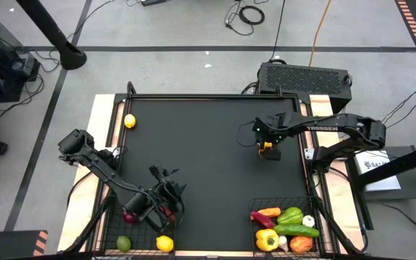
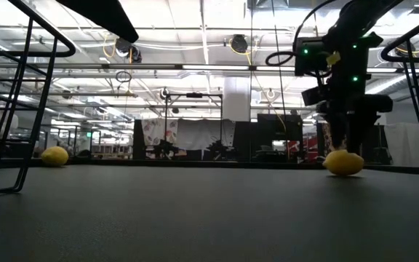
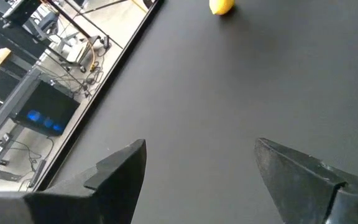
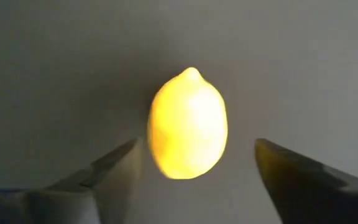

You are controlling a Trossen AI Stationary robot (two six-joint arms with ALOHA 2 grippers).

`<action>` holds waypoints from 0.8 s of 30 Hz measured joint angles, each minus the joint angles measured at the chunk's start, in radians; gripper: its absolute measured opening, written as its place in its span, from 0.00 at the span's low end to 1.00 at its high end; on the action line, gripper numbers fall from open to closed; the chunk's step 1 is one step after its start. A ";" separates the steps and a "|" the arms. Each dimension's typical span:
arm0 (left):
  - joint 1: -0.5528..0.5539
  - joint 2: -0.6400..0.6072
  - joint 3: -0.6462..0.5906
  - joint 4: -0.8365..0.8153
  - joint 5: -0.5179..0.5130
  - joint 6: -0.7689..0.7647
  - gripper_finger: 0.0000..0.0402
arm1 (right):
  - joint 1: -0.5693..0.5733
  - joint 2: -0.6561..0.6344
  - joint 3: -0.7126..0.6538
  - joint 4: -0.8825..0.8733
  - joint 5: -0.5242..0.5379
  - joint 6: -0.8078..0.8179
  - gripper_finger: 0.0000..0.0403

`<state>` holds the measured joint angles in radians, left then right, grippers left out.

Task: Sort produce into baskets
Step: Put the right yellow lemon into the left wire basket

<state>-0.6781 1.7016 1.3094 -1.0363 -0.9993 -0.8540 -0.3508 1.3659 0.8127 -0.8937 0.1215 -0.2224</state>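
Since both arms are out over the black bench (image 1: 215, 180), running left to right, clock positions from the high view:

- Left black wire-mesh basket (image 1: 107, 230), 7 o'clock: 1 green lime (image 1: 123, 243), 1 yellow lemon (image 1: 165, 243), 1 purple onion (image 1: 129, 215), plus a red piece half hidden by the arm.
- Left tool (image 3: 201, 149) hangs over bare bench just past that basket, fingers apart, empty.
- Loose lemon (image 1: 130, 121) at 10 o'clock, well clear of everything.
- Right tool (image 4: 194, 149) at 3 o'clock, fingers spread either side of a third lemon (image 1: 268, 152) lying on the bench, not clamped.
- Right wire-mesh basket (image 1: 322, 217), 5 o'clock: roughly 7 vegetables, heaped, so no exact count.

Totals: 3 lemons, 2 baskets.

Handling guess: the lemon is light, firm, with a waxy rind, and it rolls. Grip it across the fat middle, not the tapered ends, or it will likely squirt out.
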 joint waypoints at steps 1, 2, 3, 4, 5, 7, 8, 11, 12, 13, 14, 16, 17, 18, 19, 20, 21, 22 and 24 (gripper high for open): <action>0.000 0.000 0.000 0.000 0.000 0.000 0.76 | 0.005 0.000 0.000 0.008 0.020 -0.020 0.79; 0.000 0.000 0.000 0.000 0.000 -0.001 0.76 | 0.009 0.000 0.000 0.016 0.040 -0.039 0.83; 0.000 0.000 0.000 0.000 0.000 -0.001 0.76 | 0.013 0.000 0.000 0.029 0.060 -0.054 0.86; 0.000 0.000 0.000 0.000 0.000 -0.002 0.76 | 0.014 0.000 0.000 0.048 0.069 -0.070 0.88; 0.000 0.000 0.000 0.000 0.000 -0.002 0.76 | 0.015 0.000 0.000 0.066 0.067 -0.078 0.90; 0.000 0.000 0.000 0.000 0.000 -0.002 0.76 | 0.014 0.000 -0.002 0.097 0.061 -0.083 0.92; 0.000 0.000 0.000 0.000 0.000 -0.002 0.76 | 0.012 0.000 -0.007 0.109 0.060 -0.079 0.93; 0.000 0.000 0.000 0.000 0.000 -0.003 0.76 | 0.011 0.011 -0.022 0.104 0.054 -0.051 0.93; 0.000 0.000 0.000 0.001 0.003 -0.003 0.76 | 0.011 0.017 -0.027 0.106 0.052 -0.036 0.93; 0.000 0.000 0.000 0.001 0.005 -0.003 0.76 | 0.011 0.020 -0.034 0.106 0.048 -0.022 0.93; -0.001 0.000 0.000 0.001 0.005 -0.003 0.76 | 0.010 0.022 -0.042 0.106 0.038 -0.010 0.93; -0.001 0.000 0.000 0.001 0.007 -0.003 0.76 | 0.010 0.030 -0.053 0.119 0.031 0.004 0.93; -0.001 0.000 0.000 0.001 0.007 -0.003 0.76 | 0.010 0.037 -0.056 0.128 0.032 0.010 0.93; -0.001 0.000 0.000 0.001 0.007 -0.003 0.76 | 0.010 0.043 -0.056 0.130 0.036 0.015 0.93; -0.001 0.000 0.000 0.001 0.007 -0.003 0.76 | 0.010 0.048 -0.056 0.128 0.041 0.020 0.93; -0.001 0.000 0.000 0.001 0.008 -0.003 0.76 | 0.010 0.055 -0.056 0.129 0.051 0.023 0.93; -0.001 0.000 0.000 0.002 0.009 -0.003 0.76 | 0.010 0.063 -0.057 0.131 0.063 0.025 0.92; -0.001 0.000 0.000 0.003 0.013 -0.003 0.76 | 0.010 0.073 -0.056 0.131 0.064 0.028 0.91; -0.001 0.000 0.000 0.003 0.024 -0.003 0.76 | 0.010 0.096 -0.056 0.132 0.062 0.028 0.88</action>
<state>-0.6788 1.7016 1.3094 -1.0331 -0.9752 -0.8570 -0.3408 1.4615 0.7563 -0.7617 0.1840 -0.1942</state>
